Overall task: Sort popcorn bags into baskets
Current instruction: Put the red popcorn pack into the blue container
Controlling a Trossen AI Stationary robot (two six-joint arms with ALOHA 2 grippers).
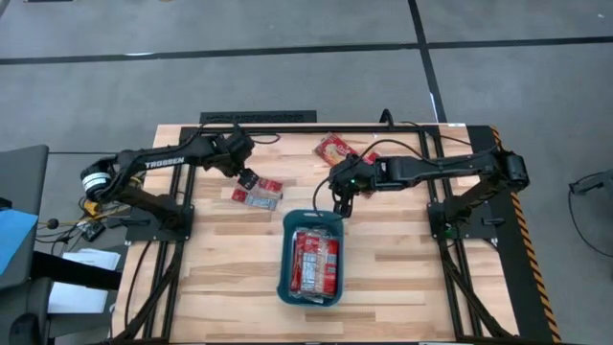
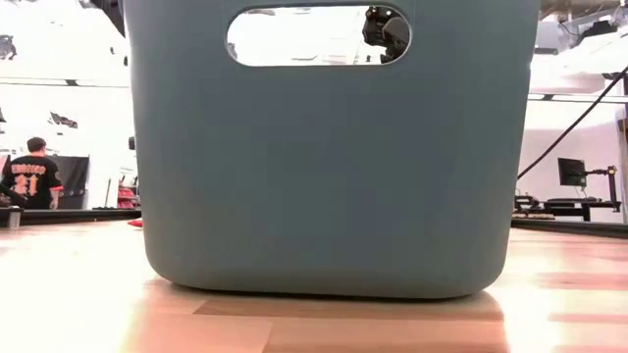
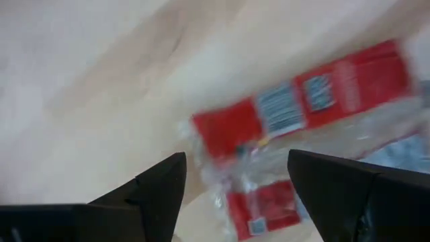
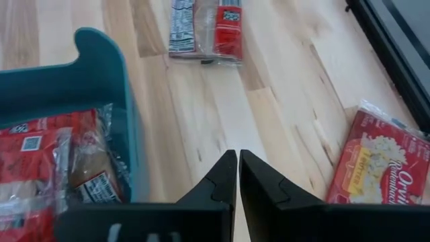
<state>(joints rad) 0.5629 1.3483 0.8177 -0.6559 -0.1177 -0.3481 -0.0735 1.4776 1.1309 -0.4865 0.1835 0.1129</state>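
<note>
On the table [image 1: 220,287], seen from above, the bin [image 1: 285,283] sat mid-table with several bags [image 1: 315,261] already laid flat inside. One more bag [image 1: 257,193] lay just left of the bin's far end, and the left gripper [image 1: 246,178] hung right over it. One bag [image 1: 337,149] rested near the far edge, by the right arm. The right gripper [image 1: 342,204] hovered just off the bin's far right corner.

From table height, the bin's wall [image 2: 324,167] filled nearly everything; only a red sliver of a bag showed at its left.

At the left wrist, the fingers [image 3: 161,185] stood parted and empty above a red bag [image 3: 302,101], clear film crinkling at its edges. It looked light, thin, floppy and slick, so a pinch across a short end or a long edge seemed safest.

At the right wrist, the fingers [image 4: 228,178] were clenched together on nothing, between the bin's rim [image 4: 101,47] and the far bag [image 4: 379,161].
</note>
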